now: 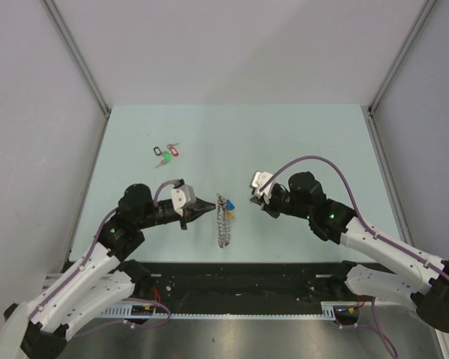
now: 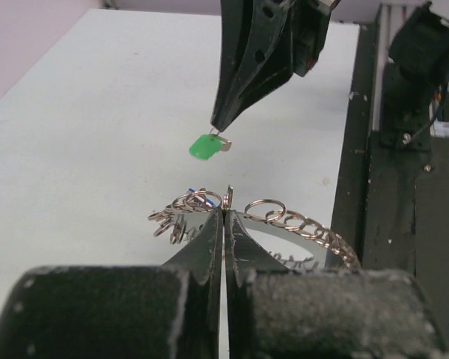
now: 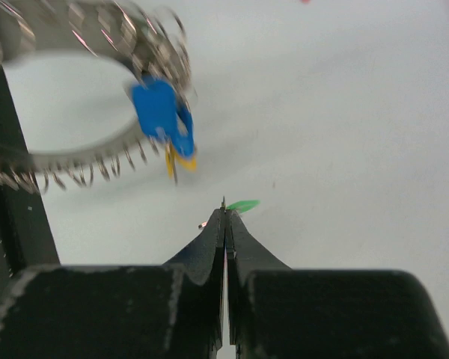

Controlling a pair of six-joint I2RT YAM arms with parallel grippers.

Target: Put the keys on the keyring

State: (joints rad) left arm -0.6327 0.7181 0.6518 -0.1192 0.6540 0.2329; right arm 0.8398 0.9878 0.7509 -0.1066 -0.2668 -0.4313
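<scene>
The keyring (image 1: 224,222), a big coil of grey wire, hangs in the air above the table's middle. My left gripper (image 1: 212,212) is shut on one of the keyring's (image 2: 301,224) loops, jaws pressed together. A blue-tagged key (image 3: 159,109) hangs from the keyring (image 3: 97,30), with a yellow tag (image 3: 182,160) beside it. My right gripper (image 3: 224,212) is shut on the green-tagged key (image 3: 244,204), pinched at its very tip. In the left wrist view that green tag (image 2: 204,147) dangles under the right fingers (image 2: 248,75), a little above and beyond the ring. From above, the right gripper (image 1: 254,202) sits just right of the ring.
A bunch of keys with black, red and green tags (image 1: 166,153) lies on the pale green table (image 1: 314,142) at the back left. The black rail (image 1: 239,280) with the arm bases runs along the near edge.
</scene>
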